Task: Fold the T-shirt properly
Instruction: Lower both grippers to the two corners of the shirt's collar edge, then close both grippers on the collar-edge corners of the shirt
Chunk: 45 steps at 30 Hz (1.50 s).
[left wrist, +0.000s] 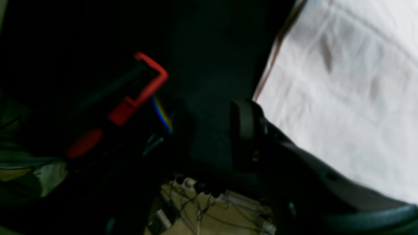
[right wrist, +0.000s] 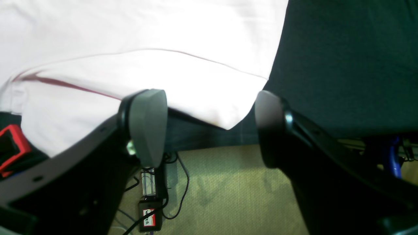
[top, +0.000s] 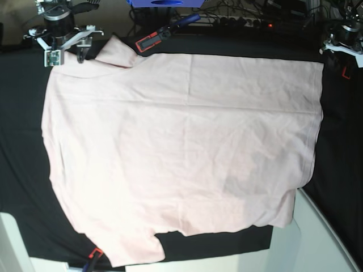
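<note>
Your shirt [top: 181, 153] lies flat on the bench [top: 22, 113], ready to fold. Right fingers [right wrist: 147, 127] stand apart by a corner, holding nothing; left fingers [left wrist: 245, 124] are empty too.

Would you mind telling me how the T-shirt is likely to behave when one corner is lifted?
The T-shirt lies flat and creased, so it is probably floppy and will drape. Being thin cloth, it looks light. Spread wide over the black tablecloth, it may drag and bunch.

The pale pink T-shirt [top: 181, 153] lies spread flat, plain side up.
</note>
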Tool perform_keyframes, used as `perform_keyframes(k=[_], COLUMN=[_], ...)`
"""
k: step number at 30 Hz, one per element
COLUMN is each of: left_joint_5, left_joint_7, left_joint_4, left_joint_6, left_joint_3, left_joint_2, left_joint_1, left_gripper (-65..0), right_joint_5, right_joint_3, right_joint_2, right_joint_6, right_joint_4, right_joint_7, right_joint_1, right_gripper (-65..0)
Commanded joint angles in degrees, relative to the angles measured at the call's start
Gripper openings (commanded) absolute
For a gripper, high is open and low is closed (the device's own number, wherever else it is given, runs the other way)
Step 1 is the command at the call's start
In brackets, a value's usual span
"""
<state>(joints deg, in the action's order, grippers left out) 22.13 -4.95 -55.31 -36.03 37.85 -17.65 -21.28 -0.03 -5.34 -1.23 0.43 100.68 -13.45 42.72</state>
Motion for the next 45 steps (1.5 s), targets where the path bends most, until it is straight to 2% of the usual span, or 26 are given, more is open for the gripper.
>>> perform_keyframes(k=[1, 7, 12, 25, 27, 30, 35, 37, 40, 42, 45], left_joint_5=[0.24, -0.37, -0.02, -0.02, -0.28, -0.37, -0.37, -0.37, -0.37, -0.37, -0.37], left_joint_7=[1.3, 0.95, 1.13, 1.21, 0.86, 0.77, 0.77, 0.77, 1.04, 1.13, 1.13], left_joint_4=[-0.73, -0.73, -0.73, -0.65, -0.65, -0.65, -0.65, -0.65, -0.65, -0.65, -0.65], left_joint_6=[-0.5, -0.5, -0.5, -0.32, -0.32, -0.32, -0.23, -0.23, -0.23, -0.23, -0.23], left_joint_3=[0.26, 0.18, -3.43, -3.25, -3.16, -3.16, -3.08, -2.99, -2.99, -2.99, -2.99], left_joint_2=[-0.5, 0.64, 0.73, 1.87, 1.87, 1.87, 1.87, 1.87, 1.87, 1.87, 1.87], left_joint_1=[0.05, 1.28, 1.45, 1.37, 1.37, 1.28, 1.28, 1.19, 1.1, 1.1, 1.1], left_gripper=[-41.8, -41.8, -41.8, -43.0, -48.4, -64.5, -65.0, -65.0, -65.0, -65.0, -65.0], right_joint_5=[-0.1, -0.1, -0.1, -0.19, -0.19, -0.19, 0.08, 3.42, 15.73, 22.85, 29.35], right_joint_3=[-0.15, -0.15, -0.15, -0.15, -0.15, -0.15, -0.33, -0.77, -3.67, -6.3, -9.91], right_joint_2=[-0.3, -0.3, -0.3, -0.3, -0.3, -0.3, -0.04, 0.05, -0.13, -0.13, -0.3], right_joint_6=[-0.21, -0.21, -0.21, -0.21, -0.21, -0.21, -0.03, 3.05, 8.06, 9.64, 11.93], right_joint_4=[0.72, 0.72, 0.72, 0.72, 0.72, 0.72, 0.72, 0.9, 0.81, 0.81, 0.72], right_joint_7=[1.37, 1.37, 1.37, 1.37, 1.37, 1.37, 1.37, 1.37, 1.37, -0.39, -4.7], right_joint_1=[0.49, 0.49, 0.49, 0.49, 0.4, 0.31, -0.74, -1.09, -1.44, -1.44, -2.59], right_gripper=[-24.4, -24.4, -24.4, -24.5, -24.7, -24.8, -24.2, -24.2, -24.2, -24.2, -24.2])
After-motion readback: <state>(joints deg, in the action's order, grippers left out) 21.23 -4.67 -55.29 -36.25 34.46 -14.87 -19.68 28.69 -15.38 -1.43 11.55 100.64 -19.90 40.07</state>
